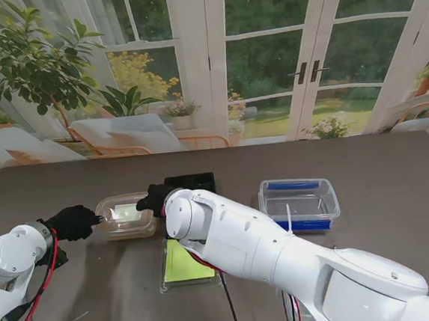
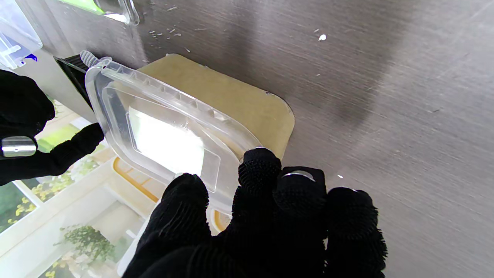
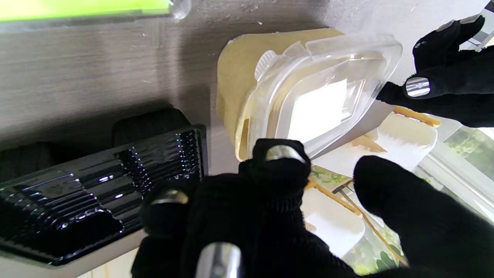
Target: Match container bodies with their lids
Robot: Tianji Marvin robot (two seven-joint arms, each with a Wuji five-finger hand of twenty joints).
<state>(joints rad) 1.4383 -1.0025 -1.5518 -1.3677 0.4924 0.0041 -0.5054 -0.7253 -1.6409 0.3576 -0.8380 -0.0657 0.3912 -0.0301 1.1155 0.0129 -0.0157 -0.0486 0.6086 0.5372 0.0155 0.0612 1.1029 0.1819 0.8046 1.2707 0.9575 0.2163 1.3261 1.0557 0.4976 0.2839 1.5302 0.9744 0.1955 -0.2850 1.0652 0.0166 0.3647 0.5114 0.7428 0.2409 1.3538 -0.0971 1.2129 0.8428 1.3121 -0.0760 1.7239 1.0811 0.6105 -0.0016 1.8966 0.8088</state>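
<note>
A beige container body (image 2: pixel 231 96) stands left of the table's middle with a clear plastic lid (image 1: pixel 125 212) over it, slightly askew. My left hand (image 1: pixel 73 222) is at the lid's left end; in the left wrist view its thumb and forefinger (image 2: pixel 258 166) pinch the lid (image 2: pixel 166 135) at the rim. My right hand (image 1: pixel 154 198) is at the lid's right end. There a fingertip (image 3: pixel 281 154) touches the rim of the lid (image 3: pixel 320 96), with the thumb held apart. The beige body (image 3: pixel 231 77) shows beneath the lid.
A black ribbed tray (image 1: pixel 194 182) lies just behind my right hand. A flat clear lid with a green panel (image 1: pixel 182 262) lies nearer to me, partly under my right arm. A clear box with blue clips (image 1: pixel 298 202) stands to the right.
</note>
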